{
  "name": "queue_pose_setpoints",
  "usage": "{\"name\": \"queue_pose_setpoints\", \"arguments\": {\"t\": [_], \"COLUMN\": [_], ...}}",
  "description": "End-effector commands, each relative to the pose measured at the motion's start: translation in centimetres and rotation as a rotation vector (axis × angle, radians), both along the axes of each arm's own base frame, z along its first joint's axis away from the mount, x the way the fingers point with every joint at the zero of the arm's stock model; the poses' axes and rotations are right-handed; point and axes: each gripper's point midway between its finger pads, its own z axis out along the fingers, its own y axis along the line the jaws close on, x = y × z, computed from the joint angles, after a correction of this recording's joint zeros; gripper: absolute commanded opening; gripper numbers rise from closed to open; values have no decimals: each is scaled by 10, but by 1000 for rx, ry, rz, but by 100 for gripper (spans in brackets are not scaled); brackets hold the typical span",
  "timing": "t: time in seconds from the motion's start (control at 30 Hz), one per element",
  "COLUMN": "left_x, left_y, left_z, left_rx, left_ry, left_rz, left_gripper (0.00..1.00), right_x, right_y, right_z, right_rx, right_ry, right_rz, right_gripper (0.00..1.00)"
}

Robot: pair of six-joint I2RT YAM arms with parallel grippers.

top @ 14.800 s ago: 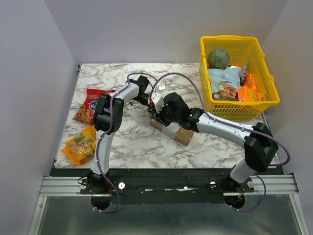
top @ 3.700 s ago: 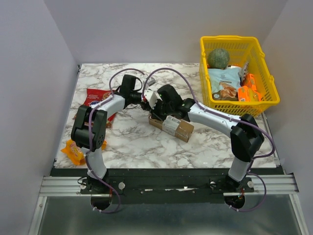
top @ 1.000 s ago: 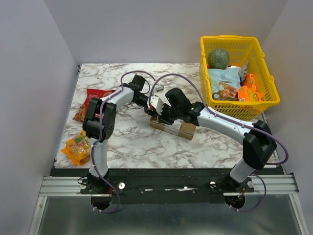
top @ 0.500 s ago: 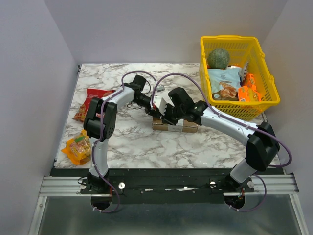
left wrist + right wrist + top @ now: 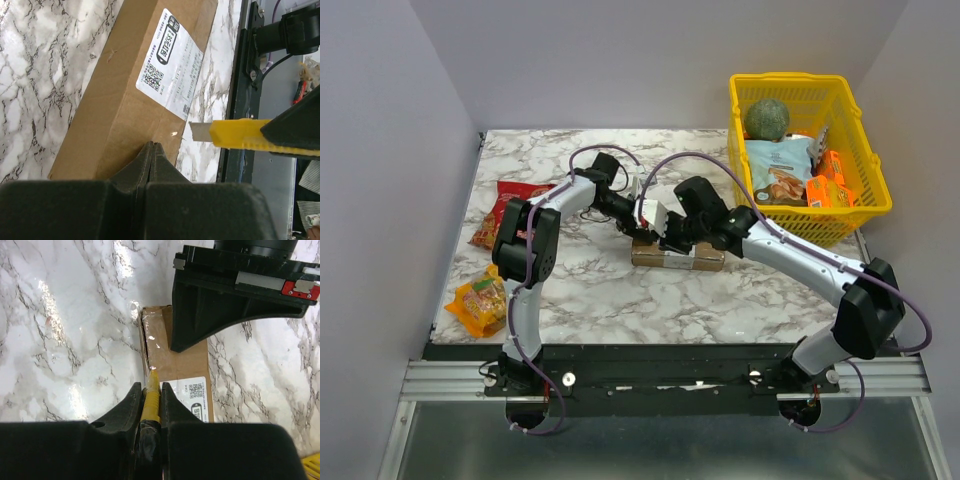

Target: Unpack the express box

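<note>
The express box (image 5: 682, 257), a brown carton with a white label (image 5: 170, 65), lies flat mid-table, its long side parallel to the front edge. My left gripper (image 5: 638, 229) is shut and empty, and its tips (image 5: 152, 146) press on the box's top near its left end. My right gripper (image 5: 665, 228) is shut on a yellow utility knife (image 5: 151, 395). The knife's tip sits at the taped left end of the box (image 5: 182, 365), just in front of the left gripper (image 5: 186, 345). The knife's blade (image 5: 199, 131) also shows in the left wrist view.
A yellow basket (image 5: 865, 205) with snacks and a green ball stands at the back right. A red snack bag (image 5: 500, 212) and an orange one (image 5: 483, 300) lie at the table's left. The black front rail (image 5: 660, 350) runs along the near edge.
The box has turned from a diagonal to parallel with the front edge. My right arm has swung right with the knife. My left gripper stays on the box's left end.
</note>
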Motion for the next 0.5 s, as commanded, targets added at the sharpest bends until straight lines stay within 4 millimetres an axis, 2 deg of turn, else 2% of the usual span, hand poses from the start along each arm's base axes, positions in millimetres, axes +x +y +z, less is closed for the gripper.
{"name": "queue_pose_setpoints", "arguments": {"t": [0.0,0.13,0.23,0.47], "left_x": [7,7,7,7], "left_y": [27,27,27,27], "left_z": [-61,-61,-62,-62], "left_rx": [211,211,214,215], "left_ry": [-13,-14,-11,-8], "left_rz": [25,23,22,22], "left_gripper": [0,0,0,0], "right_x": [-8,-7,-7,-11], "right_y": [-10,-9,-3,9], "right_z": [2,-1,5,2], "right_rx": [-20,-18,15,53], "right_ry": [-23,-6,3,31], "right_rz": [47,30,27,73], "right_gripper": [0,0,0,0]}}
